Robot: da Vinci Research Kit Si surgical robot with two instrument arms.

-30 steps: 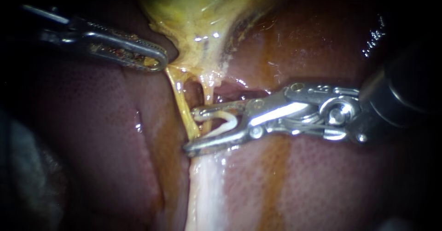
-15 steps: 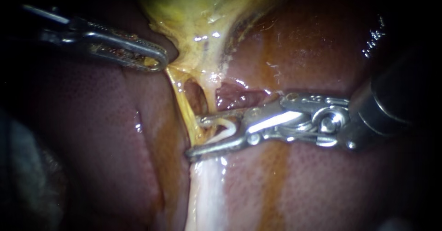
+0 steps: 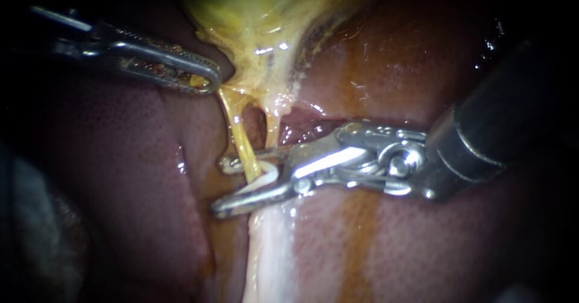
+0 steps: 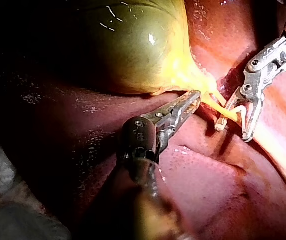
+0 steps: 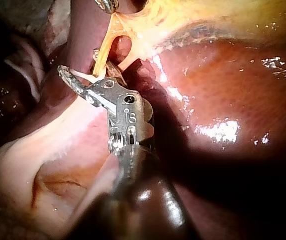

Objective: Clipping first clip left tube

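1. End effector of right instrument [image 3: 223, 186]: partly open, carrying white clip [image 3: 260, 180] and set astride left tube [image 3: 236, 134].
2. End effector of left instrument [image 3: 208, 84]: clamped on gallbladder [image 3: 259, 25] edge, far left, apparently tensioning the tube.
3. Risk: closing askew or too shallow would catch only part of the tube, or nip liver [image 3: 151, 176] beneath.

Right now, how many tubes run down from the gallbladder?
2, both below the gallbladder. The left tube passes between my right instrument's jaws, inside the open clip; the right tube runs alongside, lower end hidden behind those jaws.
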